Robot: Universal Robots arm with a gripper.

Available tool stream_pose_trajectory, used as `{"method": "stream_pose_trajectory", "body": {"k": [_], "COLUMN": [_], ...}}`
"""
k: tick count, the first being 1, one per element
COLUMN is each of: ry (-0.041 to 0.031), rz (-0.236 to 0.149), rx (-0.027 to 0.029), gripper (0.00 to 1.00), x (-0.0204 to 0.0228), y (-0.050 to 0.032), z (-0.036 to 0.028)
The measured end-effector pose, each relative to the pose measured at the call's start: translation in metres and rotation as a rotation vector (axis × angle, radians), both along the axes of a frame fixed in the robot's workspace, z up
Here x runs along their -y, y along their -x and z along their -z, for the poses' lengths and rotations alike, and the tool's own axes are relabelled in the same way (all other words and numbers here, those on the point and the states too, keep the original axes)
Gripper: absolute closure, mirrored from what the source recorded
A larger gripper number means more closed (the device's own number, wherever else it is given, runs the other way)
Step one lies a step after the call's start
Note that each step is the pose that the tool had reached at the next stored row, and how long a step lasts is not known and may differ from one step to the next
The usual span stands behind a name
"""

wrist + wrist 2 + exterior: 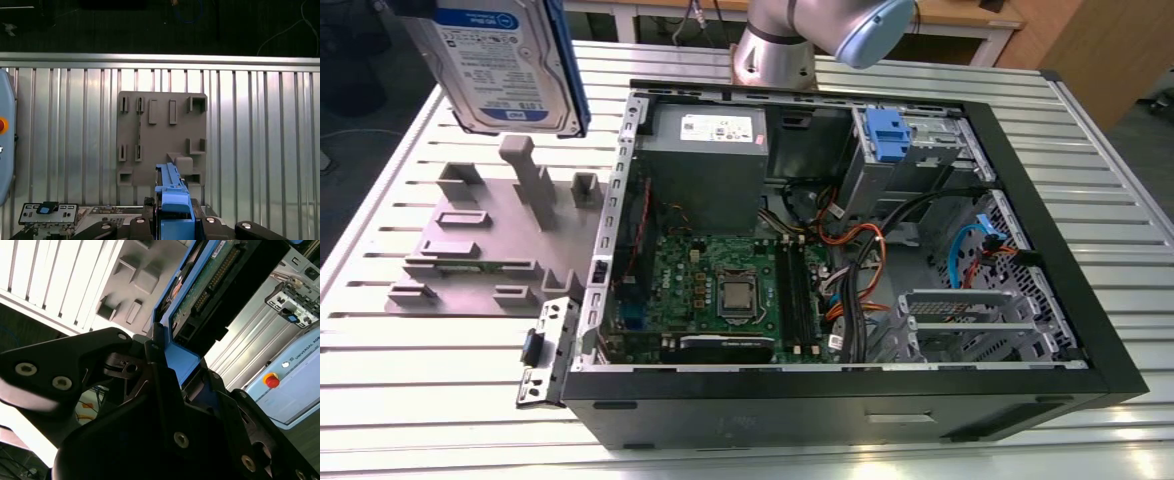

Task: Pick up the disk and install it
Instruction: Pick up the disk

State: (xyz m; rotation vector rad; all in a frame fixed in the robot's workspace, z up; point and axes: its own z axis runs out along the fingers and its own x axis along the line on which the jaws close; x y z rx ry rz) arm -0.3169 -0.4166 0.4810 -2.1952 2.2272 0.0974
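Note:
The disk (pixel 500 65), a silver hard drive with a white-and-blue label and a blue carrier bracket, hangs upright in the air at the exterior view's upper left, above the grey holder fixture (pixel 467 240). In the second wrist view my gripper (pixel 175 357) is shut on the disk's blue bracket end (pixel 182 365), and the drive's green circuit board (pixel 210 285) faces the camera. The first wrist view looks along the disk's blue edge (pixel 172 192), clamped between the black fingers (pixel 145 220), with the fixture (pixel 160 135) below it.
The open computer case (pixel 1067 330) lies on the slatted metal table (pixel 427 400), at the exterior view's right of the fixture. Inside are a grey power supply (pixel 707 150), the motherboard (pixel 720 285), cables, and a drive bay with a blue-tabbed drive (pixel 887 135). The arm's base (pixel 781 50) stands behind the case.

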Motion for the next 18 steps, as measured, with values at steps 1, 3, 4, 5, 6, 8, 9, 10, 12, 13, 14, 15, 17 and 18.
{"method": "stream_pose_trajectory", "body": {"k": [1, 3, 4, 5, 6, 8, 9, 10, 12, 13, 14, 15, 17, 18], "ry": [-0.0001, 0.0000, 0.0000, 0.0000, 0.0000, 0.0000, 0.0000, -0.0001, 0.0000, 0.0000, 0.0000, 0.0000, 0.0000, 0.0000], "rz": [0.000, 0.000, 0.000, 0.000, 0.000, 0.000, 0.000, 0.000, 0.000, 0.000, 0.000, 0.000, 0.000, 0.000], "rx": [0.0000, -0.0001, 0.0000, 0.0000, 0.0000, 0.0000, 0.0001, 0.0000, 0.0001, 0.0000, 0.0000, 0.0000, 0.0000, 0.0000], "gripper": [0.64, 0.64, 0.64, 0.64, 0.64, 0.64, 0.64, 0.64, 0.64, 0.64, 0.64, 0.64, 0.64, 0.64], "x": [0.0000, 0.0000, 0.0000, 0.0000, 0.0000, 0.0000, 0.0000, 0.0000, 0.0000, 0.0000, 0.0000, 0.0000, 0.0000, 0.0000], "y": [-0.0010, -0.0031, -0.0040, -0.0050, -0.0058, -0.0076, -0.0084, -0.0093, -0.0110, -0.0118, -0.0126, -0.0134, -0.0150, -0.0157], "z": [0.0000, 0.0000, 0.0000, 0.0000, 0.0000, 0.0000, 0.0000, 0.0001, 0.0001, 0.0000, 0.0000, 0.0000, 0.0001, 0.0000]}}
